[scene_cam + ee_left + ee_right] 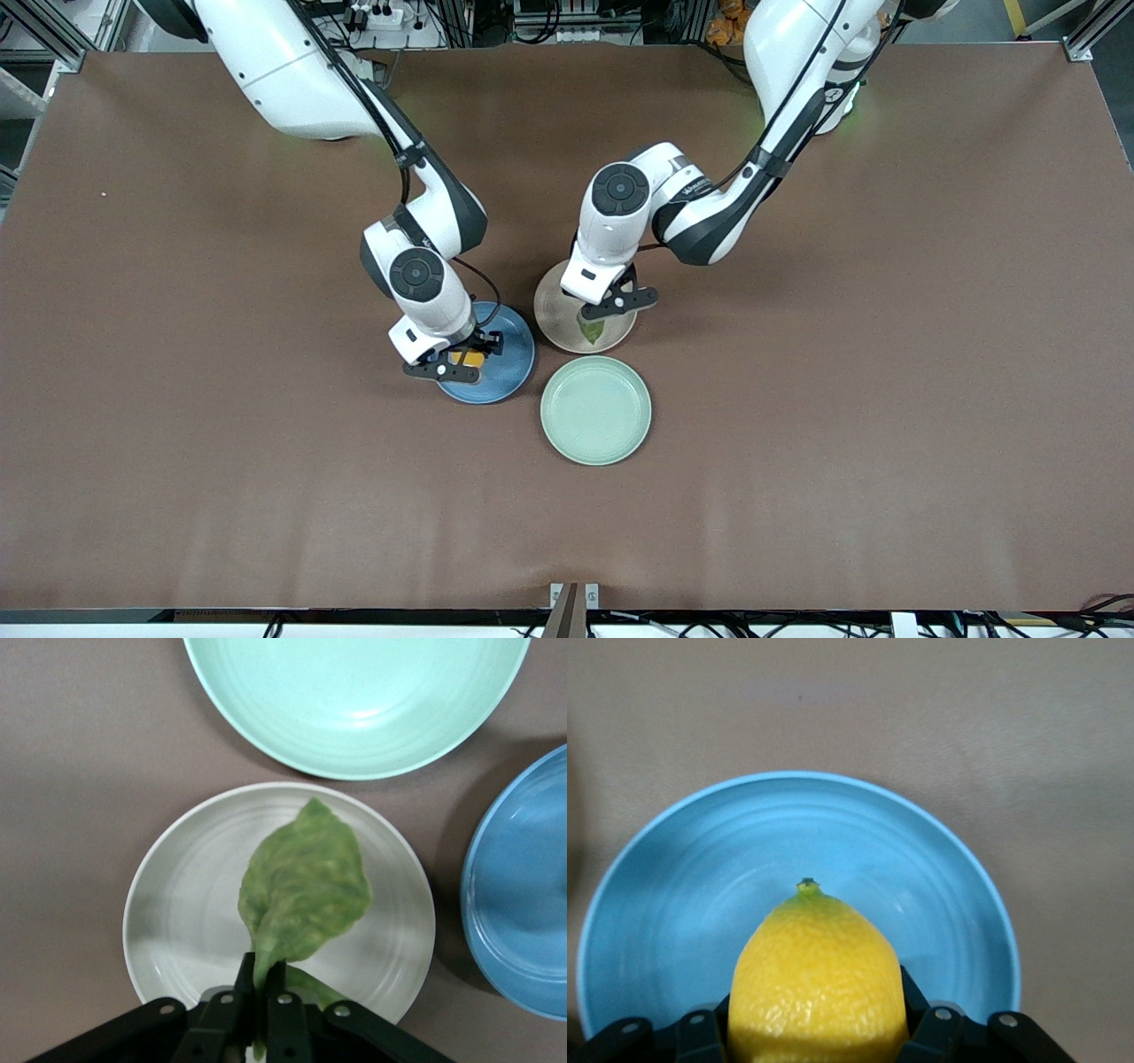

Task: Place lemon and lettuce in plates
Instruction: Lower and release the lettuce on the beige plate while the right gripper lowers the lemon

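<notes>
1. Front view: the right end effector (462, 358) is over the blue plate (505, 372), clamped on the lemon (468, 359).
2. Right wrist view: the lemon (819, 983) sits between the fingers (930, 1028), above the blue plate's (673, 904) floor, with blue rim showing on all visible sides of it.
3. Left end effector (605, 312) is over the beige-pink plate (554, 310), pinching the lettuce (591, 330) by its stem end.
4. Left wrist view: the lettuce (306, 890) hangs over the beige-pink plate's (177, 904) middle; the fingers (244, 979) are closed tight on the stem, and the leaf lies inside the rim.
5. A mint-green plate (595, 410) lies nearer the front camera, just beside both other plates; the 3 plates cluster near the table's (177, 443) centre.
6. Wide bare brown table runs from the cluster to all 4 edges and corners.
</notes>
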Robot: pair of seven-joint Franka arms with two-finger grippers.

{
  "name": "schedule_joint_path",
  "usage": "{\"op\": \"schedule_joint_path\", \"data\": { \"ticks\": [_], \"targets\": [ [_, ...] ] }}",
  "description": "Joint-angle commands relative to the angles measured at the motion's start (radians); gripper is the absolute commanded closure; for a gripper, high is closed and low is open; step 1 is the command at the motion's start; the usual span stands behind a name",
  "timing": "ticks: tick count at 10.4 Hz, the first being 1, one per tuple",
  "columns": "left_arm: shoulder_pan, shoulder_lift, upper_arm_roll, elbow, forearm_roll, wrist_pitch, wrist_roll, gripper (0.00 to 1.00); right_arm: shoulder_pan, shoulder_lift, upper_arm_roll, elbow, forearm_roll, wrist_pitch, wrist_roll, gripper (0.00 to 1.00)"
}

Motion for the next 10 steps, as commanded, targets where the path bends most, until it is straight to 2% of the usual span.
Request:
{"op": "schedule_joint_path", "data": {
  "ticks": [1,2,3,4,7,10],
  "targets": [
    [-0.041,-0.016,0.017,-0.013,0.05,-0.072,-0.048,0.0,0.024,0.049,-0.004,0.036,-0.041,0.017,0.034,0.78],
    [-0.042,-0.018,0.018,-0.013,0.05,-0.098,-0.05,0.0,0.024,0.055,-0.004,0.036,-0.061,0.027,0.053,0.73],
    [-0.032,-0.028,0.018,-0.011,0.052,-0.123,-0.05,0.0,0.024,0.055,-0.003,0.036,-0.079,0.027,0.063,0.46],
    [-0.009,-0.045,0.029,-0.009,0.053,-0.129,-0.047,0.0,0.023,0.055,-0.003,0.036,-0.081,0.027,0.086,0.0],
    [0.112,-0.053,0.038,0.032,0.113,-0.13,-0.03,0.0,0.021,0.04,-0.004,0.065,-0.067,-0.017,0.088,0.0],
    [0.259,-0.054,0.038,0.062,0.116,-0.13,0.121,0.0,0.018,0.035,-0.004,0.222,-0.034,-0.254,0.074,0.0]
  ]
}}
